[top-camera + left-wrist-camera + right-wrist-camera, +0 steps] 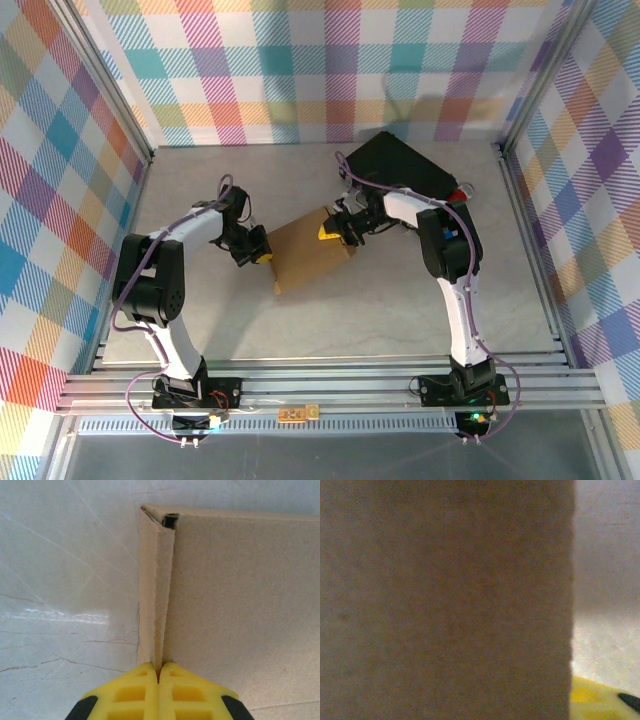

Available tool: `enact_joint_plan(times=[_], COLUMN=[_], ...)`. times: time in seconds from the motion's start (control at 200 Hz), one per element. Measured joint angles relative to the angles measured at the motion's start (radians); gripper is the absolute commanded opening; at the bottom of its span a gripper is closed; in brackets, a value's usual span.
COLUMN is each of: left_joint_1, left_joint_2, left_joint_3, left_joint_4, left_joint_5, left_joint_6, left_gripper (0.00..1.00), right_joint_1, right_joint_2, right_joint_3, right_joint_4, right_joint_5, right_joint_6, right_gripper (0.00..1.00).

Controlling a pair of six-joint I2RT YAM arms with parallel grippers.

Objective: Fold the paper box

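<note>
We see the plain brown, matte die-cut cardboard paper box [305,262] lying in the middle of the pale table [390,310], between both arms. One narrow side flap [152,590] stands folded up. Our left hand [159,672] pinches that flap's thin edge (yellow fingertips nearly meeting). Our right hand [335,232] sits at the box's far edge; we cannot tell its grip.

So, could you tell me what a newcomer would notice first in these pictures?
The brown paper box lies mid-table. The left claw is pinched shut on its folded left edge, and the right claw sits at its far right corner, grip unclear. A black case lies behind at the far right, against bright checked walls.
</note>
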Motion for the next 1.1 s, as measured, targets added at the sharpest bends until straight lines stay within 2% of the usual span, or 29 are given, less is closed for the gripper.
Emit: enact_joint_plan(times=[0.07, 0.14, 0.175, 0.24, 0.365, 0.535, 0.67, 0.87, 1.1], left_joint_1=[0.000, 0.001, 0.002, 0.010, 0.063, 0.124, 0.122, 0.103, 0.031], left_joint_2=[-0.005, -0.022, -0.037, -0.077, -0.170, -0.198, -0.186, -0.132, -0.077], left_joint_3=[0.008, 0.015, 0.021, 0.037, 0.063, 0.044, -0.041, -0.084, -0.152], left_joint_4=[-0.010, -0.029, -0.039, -0.043, -0.014, 0.123, 0.302, 0.537, 0.794], left_joint_5=[-0.028, -0.069, -0.089, -0.113, -0.107, -0.005, 0.086, 0.166, 0.207], left_joint_6=[-0.019, -0.051, -0.071, -0.111, -0.192, -0.335, -0.499, -0.715, -0.942], left_gripper=[0.43, 0.56, 0.62, 0.67, 0.71, 0.74, 0.81, 0.82, 0.80], right_joint_1=[0.000, -0.003, -0.007, -0.018, -0.053, -0.101, -0.115, -0.107, -0.106], right_joint_2=[-0.001, -0.006, -0.012, -0.031, -0.095, -0.161, -0.166, -0.166, -0.166], right_joint_3=[0.008, 0.011, 0.011, 0.011, 0.011, 0.033, 0.076, 0.108, 0.108], right_joint_4=[0.004, 0.011, 0.012, 0.013, 0.021, 0.025, -0.003, -0.046, -0.060], right_joint_5=[0.002, -0.003, -0.003, -0.002, -0.007, -0.043, -0.071, -0.115, -0.118], right_joint_6=[0.032, 0.079, 0.106, 0.167, 0.311, 0.523, 0.651, 0.761, 0.823], right_gripper=[0.26, 0.25, 0.25, 0.27, 0.26, 0.21, 0.20, 0.20, 0.19])
